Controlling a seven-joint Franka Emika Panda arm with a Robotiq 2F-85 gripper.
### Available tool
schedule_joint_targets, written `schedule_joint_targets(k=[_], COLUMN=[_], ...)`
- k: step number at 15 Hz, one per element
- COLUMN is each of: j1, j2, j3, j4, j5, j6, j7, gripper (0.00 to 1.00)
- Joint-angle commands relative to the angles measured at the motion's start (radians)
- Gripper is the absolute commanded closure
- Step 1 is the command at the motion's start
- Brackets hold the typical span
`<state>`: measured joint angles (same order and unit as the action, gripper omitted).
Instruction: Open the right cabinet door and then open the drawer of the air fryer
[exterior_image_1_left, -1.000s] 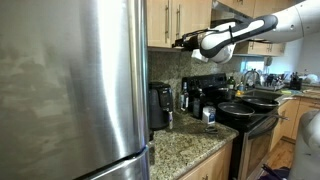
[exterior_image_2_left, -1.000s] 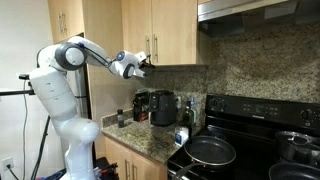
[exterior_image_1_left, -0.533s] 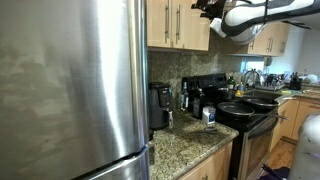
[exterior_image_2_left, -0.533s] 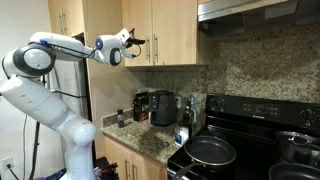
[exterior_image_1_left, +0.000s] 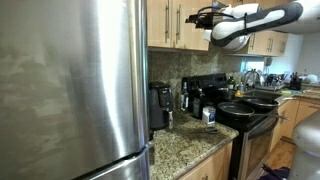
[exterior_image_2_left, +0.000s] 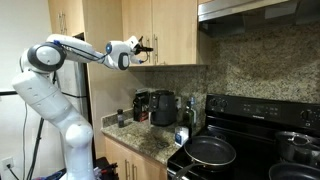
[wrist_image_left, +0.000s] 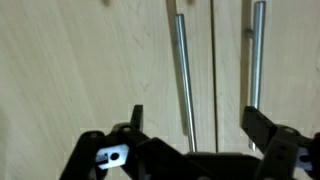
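The right cabinet door (wrist_image_left: 290, 50) is light wood with a slim silver bar handle (wrist_image_left: 257, 60) at its left edge; it is closed. It shows in both exterior views (exterior_image_1_left: 190, 38) (exterior_image_2_left: 178, 35). My gripper (wrist_image_left: 197, 130) is open and empty, its fingers spread in front of the two doors' handles without touching them. It is at door height in both exterior views (exterior_image_1_left: 192, 17) (exterior_image_2_left: 148, 46). The black air fryer (exterior_image_1_left: 158, 105) stands on the granite counter below, its drawer (exterior_image_1_left: 160, 120) shut.
The twin left door's handle (wrist_image_left: 182, 70) is just left of the seam. A steel fridge (exterior_image_1_left: 70, 90) fills the near left. A black stove with pans (exterior_image_2_left: 210, 150) and other black appliances (exterior_image_2_left: 165, 107) stand on or by the counter.
The gripper rose from under the cabinet's bottom edge to the door fronts, then settled slightly lower, facing the handles. The doors have not moved.
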<state>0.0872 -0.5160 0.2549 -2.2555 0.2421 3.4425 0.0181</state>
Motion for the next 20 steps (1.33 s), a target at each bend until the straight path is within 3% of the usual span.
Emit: schedule_joint_targets(k=[1,2,5,7,9,12,15,16,18,20], j1=[-0.12,-0.055,-0.064,-0.142,-0.22,-0.29,-0.294,-0.326,-0.28,-0.227], j2=[0.238,0.116,0.163,0.174,0.194,0.207,0.196,0.17,0.129,0.105], j3=[0.113,0.049,0.059,0.108,0.161,0.22,0.257,0.282,0.257,0.224], j4=[0.207,0.078,0.109,0.129,0.163,0.202,0.195,0.169,0.11,0.085], j5=[0.018,0.002,0.0,0.006,0.01,0.007,-0.016,-0.006,-0.003,-0.008], j6=[0.029,0.007,0.012,0.015,0.014,0.015,0.01,0.01,-0.029,-0.061], j7=[0.007,0.007,0.007,-0.014,-0.024,-0.017,-0.017,-0.023,-0.012,-0.002], gripper=[0.0,0.0,0.0,0.0,0.27,0.48,0.69,0.25,0.27,0.15])
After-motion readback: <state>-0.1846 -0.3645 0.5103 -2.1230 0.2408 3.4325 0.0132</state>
